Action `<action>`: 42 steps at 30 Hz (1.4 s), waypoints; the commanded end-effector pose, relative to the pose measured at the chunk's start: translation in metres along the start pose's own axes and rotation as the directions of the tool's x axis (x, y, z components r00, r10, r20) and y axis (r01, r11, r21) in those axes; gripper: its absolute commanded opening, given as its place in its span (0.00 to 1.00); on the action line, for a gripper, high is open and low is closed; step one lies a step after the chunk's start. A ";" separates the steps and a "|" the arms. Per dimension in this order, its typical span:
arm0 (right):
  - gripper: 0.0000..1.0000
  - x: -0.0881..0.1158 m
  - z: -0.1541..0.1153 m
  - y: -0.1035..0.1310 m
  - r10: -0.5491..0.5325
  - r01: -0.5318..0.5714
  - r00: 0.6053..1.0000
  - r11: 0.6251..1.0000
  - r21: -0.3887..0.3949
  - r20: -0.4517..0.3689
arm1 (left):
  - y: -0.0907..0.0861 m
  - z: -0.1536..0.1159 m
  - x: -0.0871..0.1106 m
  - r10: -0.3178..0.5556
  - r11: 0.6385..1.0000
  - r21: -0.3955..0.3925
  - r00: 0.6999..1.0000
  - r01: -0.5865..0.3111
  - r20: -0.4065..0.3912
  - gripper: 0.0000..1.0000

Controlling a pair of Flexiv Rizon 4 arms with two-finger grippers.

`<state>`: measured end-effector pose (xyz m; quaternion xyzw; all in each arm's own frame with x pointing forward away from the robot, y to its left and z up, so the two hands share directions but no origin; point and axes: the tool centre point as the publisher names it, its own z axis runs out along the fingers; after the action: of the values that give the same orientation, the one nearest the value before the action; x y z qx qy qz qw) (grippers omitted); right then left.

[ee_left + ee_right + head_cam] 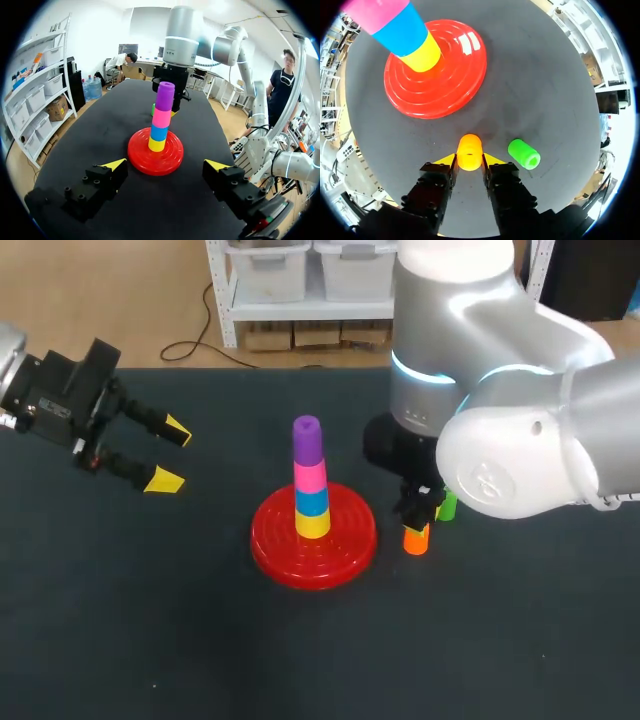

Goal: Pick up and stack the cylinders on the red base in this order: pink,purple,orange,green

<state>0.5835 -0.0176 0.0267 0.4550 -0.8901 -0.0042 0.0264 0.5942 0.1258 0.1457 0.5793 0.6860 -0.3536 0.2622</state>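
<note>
Right gripper (pixel 470 159): jaws narrow, pinching the orange cylinder (pixel 469 150) from both sides. It sits on the table just beside the green cylinder (pixel 523 153), near the red base (pixel 465 65). Probably light, rigid, smooth plastic, so hold mid-body since it may slip. Left gripper (pixel 171 454): jaws wide, empty, well apart.

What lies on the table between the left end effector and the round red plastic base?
Nothing. Only bare black tabletop lies between the left end effector and the round red plastic base, as the head view shows.
</note>
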 end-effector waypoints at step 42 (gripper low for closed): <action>0.00 -0.118 -0.227 0.066 -0.192 0.186 0.981 0.977 0.104 0.044 | 0.001 0.000 0.001 0.002 1.000 0.002 1.000 -0.002 0.002 1.00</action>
<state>0.6132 0.1210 0.2559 0.5382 -0.8424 0.0246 -0.0149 0.5942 0.1258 0.1457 0.5793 0.6860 -0.3536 0.2621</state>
